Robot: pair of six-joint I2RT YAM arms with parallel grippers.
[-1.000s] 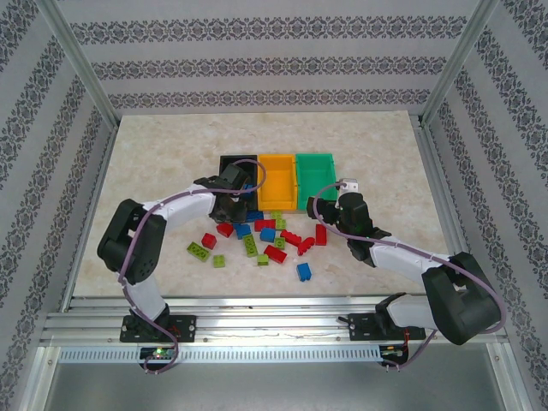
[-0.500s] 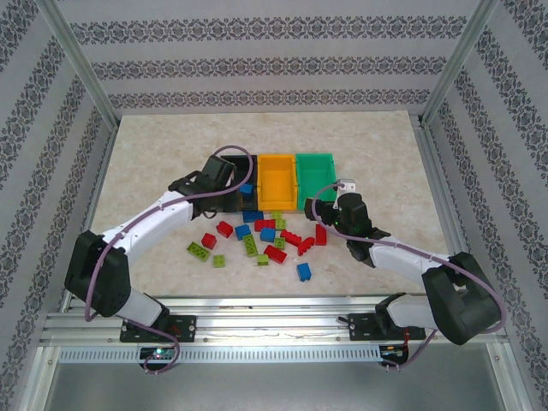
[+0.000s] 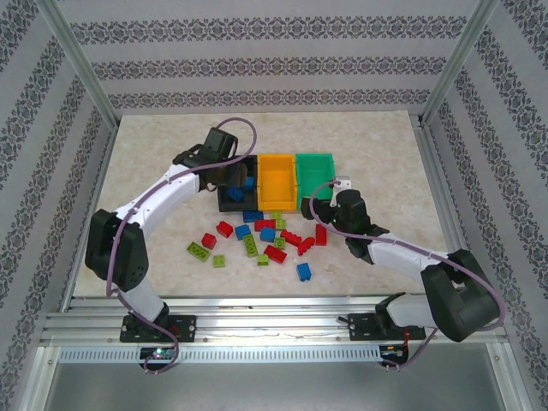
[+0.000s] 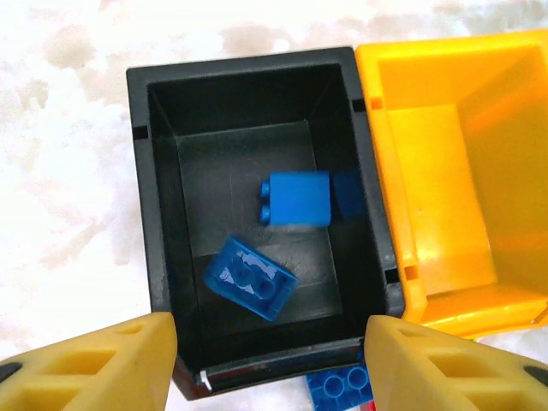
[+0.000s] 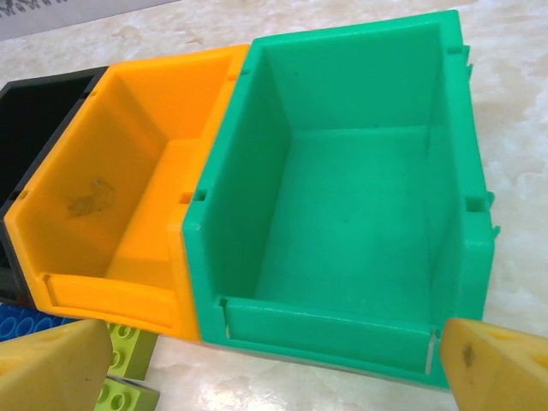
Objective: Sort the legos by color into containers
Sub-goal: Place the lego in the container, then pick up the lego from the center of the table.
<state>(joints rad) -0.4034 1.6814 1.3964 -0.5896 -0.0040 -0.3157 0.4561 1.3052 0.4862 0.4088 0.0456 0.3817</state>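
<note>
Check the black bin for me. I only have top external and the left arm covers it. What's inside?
Observer: Left wrist view shows two bricks in the black bin: a blurred blue lego and a tilted blue lego on the floor.
Operator: Left gripper carrying anything?
Observer: No. The left gripper is open over the bin's near wall, with nothing between its fingers.
Operator: And the right side?
Observer: Right wrist view shows the right gripper open in front of the green bin, which holds no legos.
</note>
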